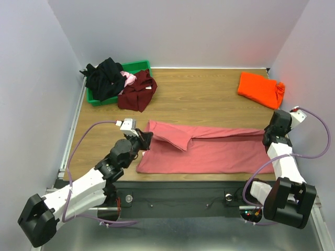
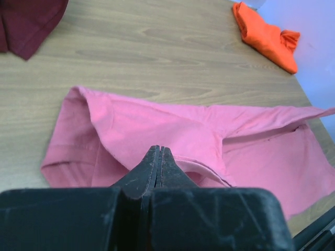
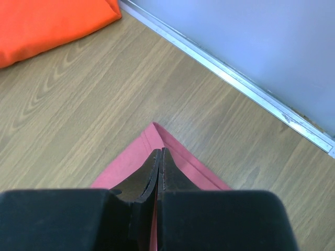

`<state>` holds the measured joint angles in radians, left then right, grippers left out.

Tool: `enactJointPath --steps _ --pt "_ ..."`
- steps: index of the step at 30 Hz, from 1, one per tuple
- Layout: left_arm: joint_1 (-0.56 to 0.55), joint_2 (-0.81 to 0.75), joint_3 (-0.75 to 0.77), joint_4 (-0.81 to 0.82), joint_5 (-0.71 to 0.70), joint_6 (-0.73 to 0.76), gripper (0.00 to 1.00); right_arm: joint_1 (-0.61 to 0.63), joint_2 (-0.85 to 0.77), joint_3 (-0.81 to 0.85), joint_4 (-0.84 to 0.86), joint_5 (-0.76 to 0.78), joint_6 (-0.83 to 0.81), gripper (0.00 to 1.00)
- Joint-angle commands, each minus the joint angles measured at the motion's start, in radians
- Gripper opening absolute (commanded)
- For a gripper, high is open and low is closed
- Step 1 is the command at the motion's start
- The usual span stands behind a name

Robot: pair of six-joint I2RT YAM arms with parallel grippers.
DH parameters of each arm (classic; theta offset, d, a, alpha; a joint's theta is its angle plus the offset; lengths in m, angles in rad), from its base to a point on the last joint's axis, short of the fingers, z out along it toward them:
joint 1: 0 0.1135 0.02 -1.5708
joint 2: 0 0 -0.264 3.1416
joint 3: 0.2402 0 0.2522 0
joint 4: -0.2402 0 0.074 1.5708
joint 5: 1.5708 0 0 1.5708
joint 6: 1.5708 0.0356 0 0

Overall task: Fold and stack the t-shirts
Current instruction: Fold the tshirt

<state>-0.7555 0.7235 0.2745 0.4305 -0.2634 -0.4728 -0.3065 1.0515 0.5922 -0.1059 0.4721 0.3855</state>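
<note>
The pink shirt (image 1: 209, 151) lies stretched along the near edge of the tabletop (image 1: 199, 94), its far edge partly turned over on the left side. The left tool (image 1: 142, 138) is clenched at the shirt's left end, and the cloth appears to tent up from its tips, so it is likely nipping a layer. The right tool (image 1: 268, 137) is clenched on the right-hand corner, with a sliver of pink showing between its jaws. The step in hand looks like a lengthwise fold. To do it well, both ends should rise together and travel at the same pace, with the cloth kept lightly taut between them so that the middle does not sag or crease. The edge should then be laid down square on the lower layer before either tool lets go. Thin cotton slips easily, so the lift should be low and slow. The surface is smooth wood-grain, which should let the cloth slide. An orange shirt (image 1: 259, 89) sits folded at the far right. A maroon shirt (image 1: 137, 93) and a black shirt (image 1: 104, 77) spill from a green bin (image 1: 138, 65) at the far left. Plain pale walls (image 1: 183, 31) close in three sides.
</note>
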Motion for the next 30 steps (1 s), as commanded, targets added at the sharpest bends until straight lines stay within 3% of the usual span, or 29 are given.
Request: enactJointPath --steps 1,16,19,20,21,22,24,30 --pt "-0.03 -0.042 -0.023 -0.033 -0.079 -0.05 0.0 -0.006 -0.041 -0.006 0.009 0.056 0.01 0.0" --pt "-0.111 -0.102 -0.066 -0.134 -0.083 -0.141 0.0 -0.006 -0.032 -0.014 0.005 0.102 0.02 0.01" --pt "-0.168 -0.108 -0.054 -0.167 -0.073 -0.165 0.02 -0.006 -0.018 0.0 0.002 0.106 0.019 0.18" --pt "-0.185 -0.117 -0.049 -0.174 -0.077 -0.174 0.37 -0.006 -0.018 0.003 -0.001 0.1 0.012 0.31" --pt "-0.206 -0.128 -0.043 -0.185 -0.083 -0.182 0.59 -0.006 -0.019 0.009 -0.005 0.093 0.009 0.4" --pt "-0.223 -0.154 -0.038 -0.211 -0.105 -0.184 0.74 -0.006 -0.025 0.017 -0.008 0.07 0.006 0.48" --pt "-0.266 -0.188 -0.011 -0.277 -0.155 -0.191 0.82 -0.006 -0.068 0.014 -0.014 0.042 0.001 0.6" --pt "-0.286 -0.193 0.057 -0.316 -0.224 -0.181 0.86 -0.006 -0.244 -0.006 -0.014 -0.091 -0.005 0.76"
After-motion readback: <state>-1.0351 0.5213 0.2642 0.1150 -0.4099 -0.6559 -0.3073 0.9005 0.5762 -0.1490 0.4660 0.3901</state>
